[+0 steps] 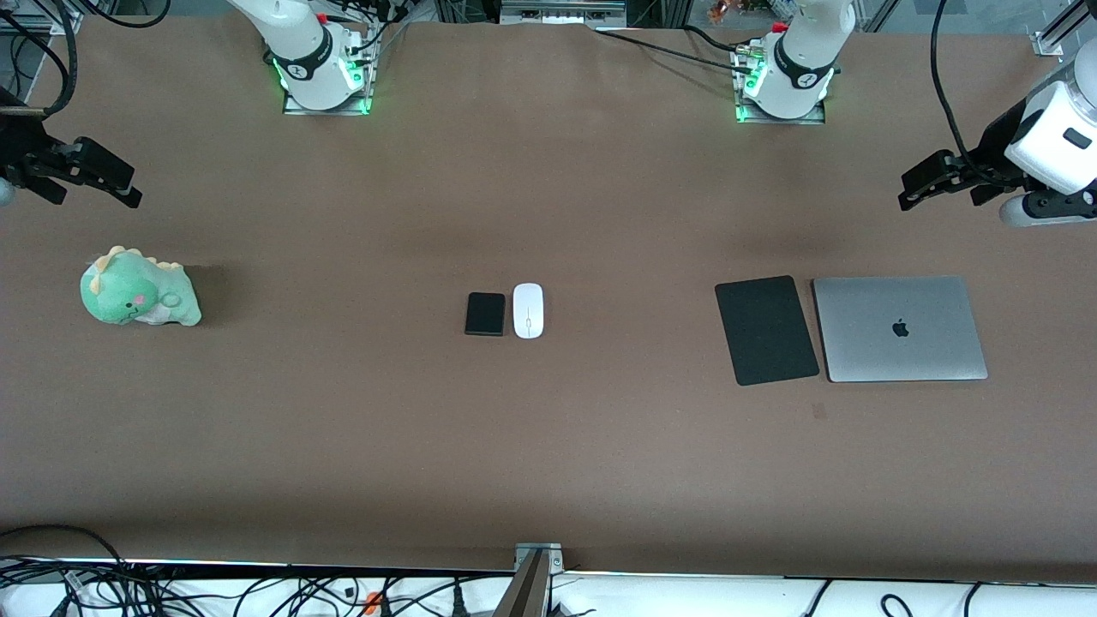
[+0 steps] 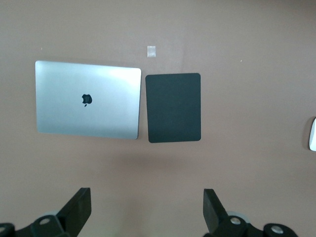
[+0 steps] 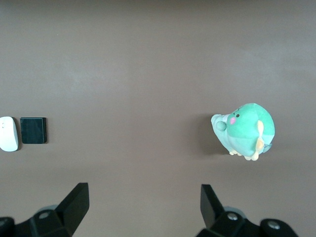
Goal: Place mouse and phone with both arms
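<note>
The white mouse (image 1: 528, 310) lies at the table's middle, touching or nearly touching the small black phone (image 1: 485, 314) beside it on the right arm's side. Both show in the right wrist view: mouse (image 3: 8, 134), phone (image 3: 33, 130). The mouse's edge shows in the left wrist view (image 2: 312, 134). My left gripper (image 1: 921, 190) is open and empty, up in the air at the left arm's end of the table, over bare table near the laptop. My right gripper (image 1: 116, 184) is open and empty, up over the right arm's end, near the plush toy.
A flat black mouse pad (image 1: 765, 329) lies beside a closed silver laptop (image 1: 898, 327) toward the left arm's end; both show in the left wrist view, pad (image 2: 173, 107), laptop (image 2: 87, 99). A green plush dinosaur (image 1: 137, 289) sits toward the right arm's end.
</note>
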